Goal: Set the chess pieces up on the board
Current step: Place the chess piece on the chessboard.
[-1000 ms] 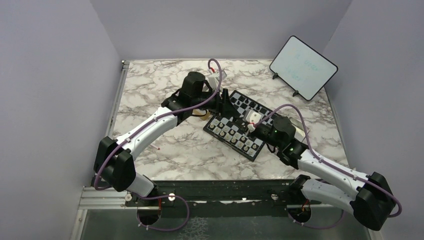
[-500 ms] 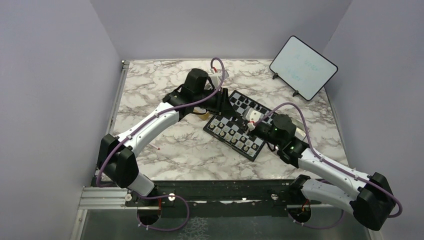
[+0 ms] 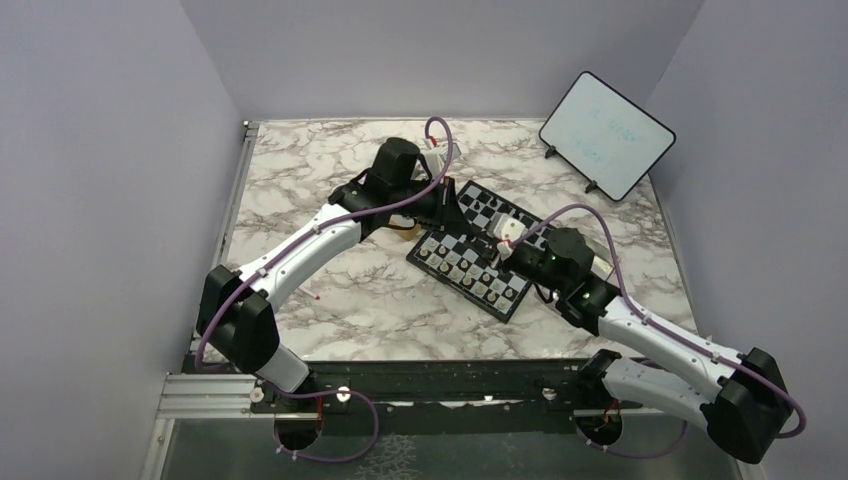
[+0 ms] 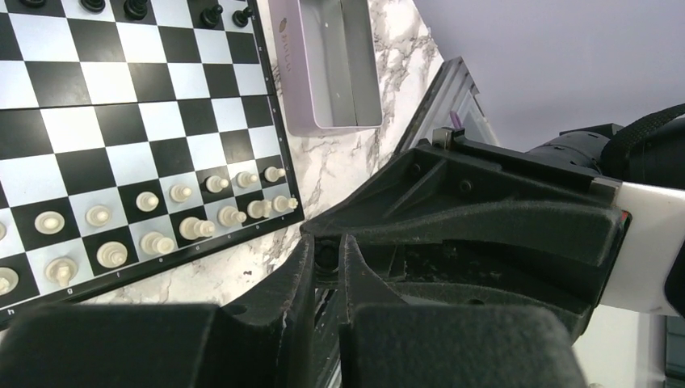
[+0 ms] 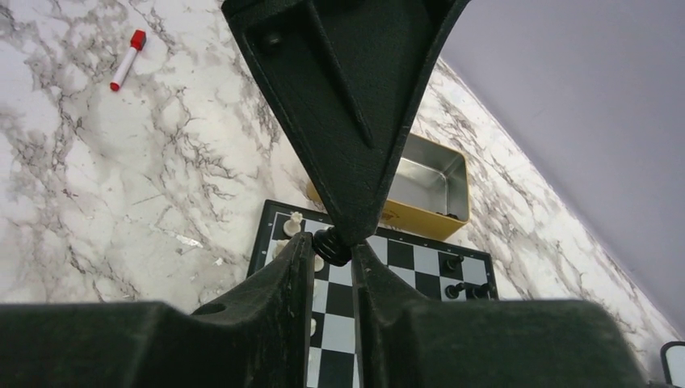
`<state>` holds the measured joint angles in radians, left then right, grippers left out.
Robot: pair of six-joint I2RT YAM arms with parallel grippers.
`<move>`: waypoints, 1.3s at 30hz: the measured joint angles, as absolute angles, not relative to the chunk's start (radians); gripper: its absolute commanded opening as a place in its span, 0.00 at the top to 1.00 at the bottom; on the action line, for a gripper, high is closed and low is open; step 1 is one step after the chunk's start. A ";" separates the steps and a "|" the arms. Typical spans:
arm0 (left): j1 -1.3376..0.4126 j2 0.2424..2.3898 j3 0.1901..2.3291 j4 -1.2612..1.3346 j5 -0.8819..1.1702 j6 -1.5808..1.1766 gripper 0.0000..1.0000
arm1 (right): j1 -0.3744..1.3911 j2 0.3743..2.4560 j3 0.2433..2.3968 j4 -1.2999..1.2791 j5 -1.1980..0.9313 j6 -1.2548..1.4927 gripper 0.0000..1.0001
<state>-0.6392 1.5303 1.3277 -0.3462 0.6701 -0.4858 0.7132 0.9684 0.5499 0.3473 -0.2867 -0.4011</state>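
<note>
Fingers [image 4: 284, 279], left and right, pinch one black piece [image 4: 326, 257].

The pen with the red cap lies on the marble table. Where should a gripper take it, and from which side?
I would grip the pen on its white barrel, near the middle, coming straight down with the jaws across it. It lies flat and slanted on the table, with nothing touching it, and the barrel is slim and straight.

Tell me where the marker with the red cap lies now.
The red-capped marker lies on the marble table, upper left in the right wrist view, well apart from the chessboard and gold tin; from above, it is left of the chessboard.
</note>
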 measured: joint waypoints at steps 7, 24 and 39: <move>-0.642 1.561 1.372 -0.349 0.621 -0.447 0.94 | 0.713 0.887 0.531 0.307 -0.286 -0.297 0.01; -0.642 1.882 1.654 -0.234 0.160 -0.291 0.94 | 0.713 0.505 0.502 -0.023 -0.145 0.068 0.00; -0.648 2.180 1.826 -0.144 -0.043 -0.216 0.92 | 0.713 0.417 0.550 -0.255 -0.040 0.220 0.00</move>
<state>-0.6483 2.1796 1.8259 -0.1444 -0.0425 -0.2165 0.7132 0.4171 0.5495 -0.2554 -0.0402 0.2199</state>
